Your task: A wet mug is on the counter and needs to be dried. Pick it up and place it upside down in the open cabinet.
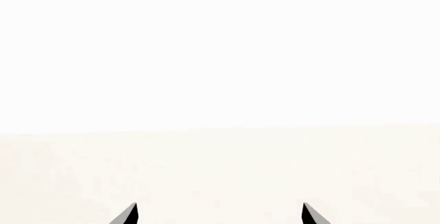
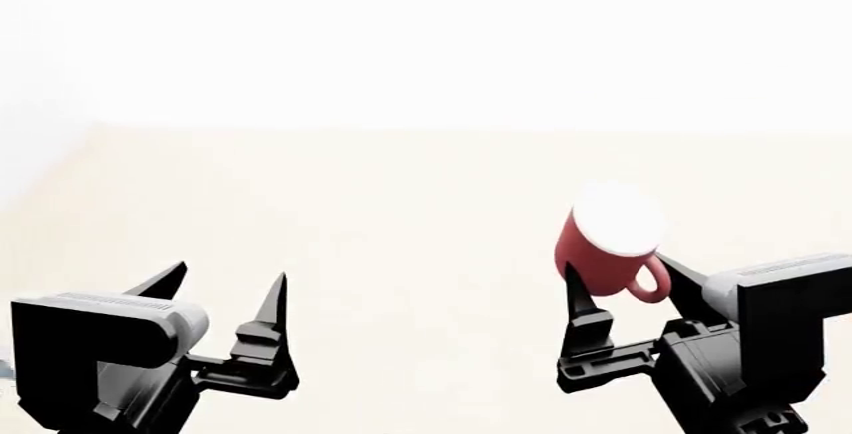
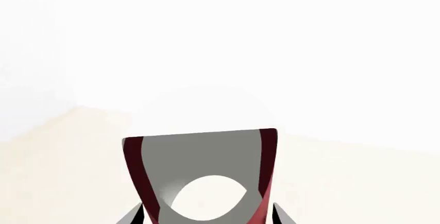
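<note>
Right gripper (image 2: 634,284): fingers spread around the mug (image 2: 608,250), which sits tilted between the tips; contact unclear.
Left gripper (image 2: 226,289): fingers spread, nothing between them.

Tilted mug (image 2: 608,254) seemingly between right fingers (image 2: 578,299)

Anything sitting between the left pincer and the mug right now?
No. In the head view the stretch from the left pincer to the mug is bare pale surface.
</note>
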`<state>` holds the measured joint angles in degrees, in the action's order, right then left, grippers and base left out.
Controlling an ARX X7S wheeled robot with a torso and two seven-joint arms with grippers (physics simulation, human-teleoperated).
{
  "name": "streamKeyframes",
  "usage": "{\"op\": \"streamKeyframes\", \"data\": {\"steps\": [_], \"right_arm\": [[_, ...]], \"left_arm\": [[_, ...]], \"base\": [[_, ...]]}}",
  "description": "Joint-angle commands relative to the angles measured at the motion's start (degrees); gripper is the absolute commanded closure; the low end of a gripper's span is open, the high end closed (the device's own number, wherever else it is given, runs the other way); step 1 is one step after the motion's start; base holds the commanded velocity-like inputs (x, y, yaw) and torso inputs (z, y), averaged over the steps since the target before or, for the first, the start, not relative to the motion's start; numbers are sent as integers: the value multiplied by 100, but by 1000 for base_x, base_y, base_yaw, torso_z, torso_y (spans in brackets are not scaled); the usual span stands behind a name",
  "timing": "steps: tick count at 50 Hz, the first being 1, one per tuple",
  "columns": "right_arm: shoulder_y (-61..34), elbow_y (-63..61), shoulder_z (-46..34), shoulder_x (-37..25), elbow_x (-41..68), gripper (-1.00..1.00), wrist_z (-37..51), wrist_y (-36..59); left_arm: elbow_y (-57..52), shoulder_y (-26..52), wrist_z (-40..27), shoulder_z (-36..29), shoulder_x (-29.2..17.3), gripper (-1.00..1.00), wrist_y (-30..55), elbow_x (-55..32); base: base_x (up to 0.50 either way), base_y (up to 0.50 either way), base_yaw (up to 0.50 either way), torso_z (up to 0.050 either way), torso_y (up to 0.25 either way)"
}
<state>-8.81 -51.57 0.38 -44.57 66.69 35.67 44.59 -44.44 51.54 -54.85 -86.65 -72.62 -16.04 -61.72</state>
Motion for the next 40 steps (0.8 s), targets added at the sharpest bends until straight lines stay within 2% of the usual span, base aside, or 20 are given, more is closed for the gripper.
{"op": "streamKeyframes", "data": {"steps": [1,20,31,40], "right_arm": [[30,-7,6,16,-172,100,-102,-22],[23,-6,-68,31,-215,100,-72,-46],[1225,72,433,541,-1583,100,-147,-1157],[1167,178,400,613,-1434,100,-143,-1158]], "left_arm": [[36,-34,-22,10,21,-100,-24,35],[49,-36,-28,43,53,-100,-6,21],[560,-421,-425,25,171,-100,-454,752],[386,-326,-104,-16,236,-100,-268,627]], "base": [[0,0,500,0,0],[0,0,500,0,0],[0,0,500,0,0],[0,0,500,0,0]]}}
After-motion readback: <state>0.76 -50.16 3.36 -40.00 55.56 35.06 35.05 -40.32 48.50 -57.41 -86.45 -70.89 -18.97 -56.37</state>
